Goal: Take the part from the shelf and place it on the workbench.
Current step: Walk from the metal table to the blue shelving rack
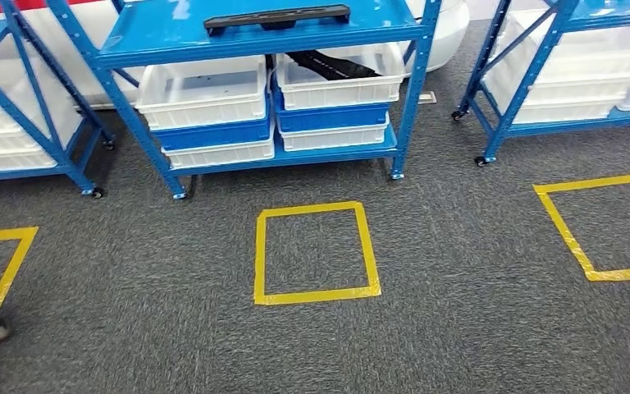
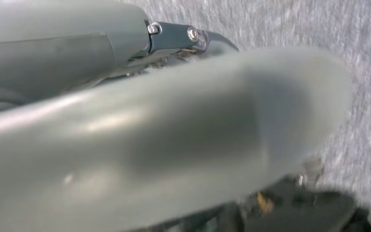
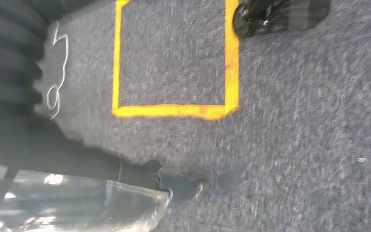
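Ahead and above, lay the part (image 1: 277,18), a long black bar set crosswise on the top board of the blue shelf (image 1: 410,90), well apart from both hands and about level between them, so neither arm looked nearer. Hung low over the grey carpet (image 1: 459,246), left hand (image 2: 164,140) and right hand (image 3: 77,193) alike, blurred close to their cameras; could not tell how their fingers lay. Between robot and shelf, a yellow tape square (image 1: 316,251); white bins (image 1: 205,90) stacked beneath
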